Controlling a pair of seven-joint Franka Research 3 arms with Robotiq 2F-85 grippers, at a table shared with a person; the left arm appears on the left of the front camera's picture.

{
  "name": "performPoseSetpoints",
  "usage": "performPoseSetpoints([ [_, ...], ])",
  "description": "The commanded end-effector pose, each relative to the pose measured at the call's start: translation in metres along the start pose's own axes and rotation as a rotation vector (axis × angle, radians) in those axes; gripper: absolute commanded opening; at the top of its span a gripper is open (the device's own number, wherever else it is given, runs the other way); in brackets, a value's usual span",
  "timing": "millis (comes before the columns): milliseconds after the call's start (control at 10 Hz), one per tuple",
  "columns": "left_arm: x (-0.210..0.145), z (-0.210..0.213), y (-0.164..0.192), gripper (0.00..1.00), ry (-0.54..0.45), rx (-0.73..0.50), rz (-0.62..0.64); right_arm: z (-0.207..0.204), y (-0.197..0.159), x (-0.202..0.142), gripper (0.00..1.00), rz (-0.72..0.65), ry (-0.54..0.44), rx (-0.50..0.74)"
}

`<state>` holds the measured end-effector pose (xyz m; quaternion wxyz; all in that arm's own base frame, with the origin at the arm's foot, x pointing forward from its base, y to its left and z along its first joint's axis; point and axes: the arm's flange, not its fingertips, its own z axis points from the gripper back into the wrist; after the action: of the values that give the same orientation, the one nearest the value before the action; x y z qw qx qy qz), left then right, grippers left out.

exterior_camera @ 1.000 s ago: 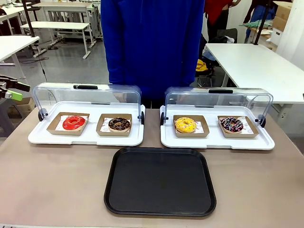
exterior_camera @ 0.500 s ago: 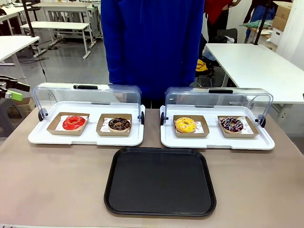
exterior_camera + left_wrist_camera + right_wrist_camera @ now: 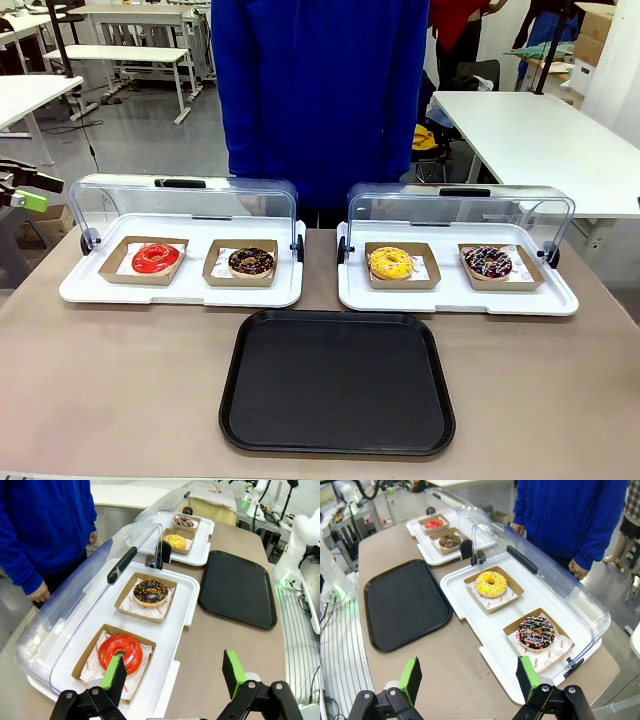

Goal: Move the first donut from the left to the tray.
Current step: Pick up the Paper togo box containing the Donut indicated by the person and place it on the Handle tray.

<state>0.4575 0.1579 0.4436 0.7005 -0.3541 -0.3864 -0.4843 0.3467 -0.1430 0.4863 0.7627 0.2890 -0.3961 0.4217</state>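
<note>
Red-iced donut (image 3: 156, 257) sits in its brown cardboard dish (image 3: 112, 274) at the left end of the left white tray (image 3: 180, 292) (clear lid swung back). Black tray (image 3: 338, 385) lies nearer on the surface (image 3: 120, 380). Left claw (image 3: 175, 672) hovers high, well away from the donut, spread wide, gripping nothing. Right claw (image 3: 470, 677) gapes too.
</note>
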Motion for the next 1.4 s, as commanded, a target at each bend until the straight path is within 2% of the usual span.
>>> performPoseSetpoints([
  [0, 0.0005, -0.0005, -0.0023, 1.0, -0.012, -0.003, -0.004, -0.0004, -0.0038, 0.0029, 1.0, 0.023, -0.031, -0.003],
  [1300, 0.0005, -0.0005, -0.0023, 1.0, -0.012, -0.003, -0.004, -0.0004, -0.0038, 0.0029, 1.0, 0.023, -0.031, -0.003],
])
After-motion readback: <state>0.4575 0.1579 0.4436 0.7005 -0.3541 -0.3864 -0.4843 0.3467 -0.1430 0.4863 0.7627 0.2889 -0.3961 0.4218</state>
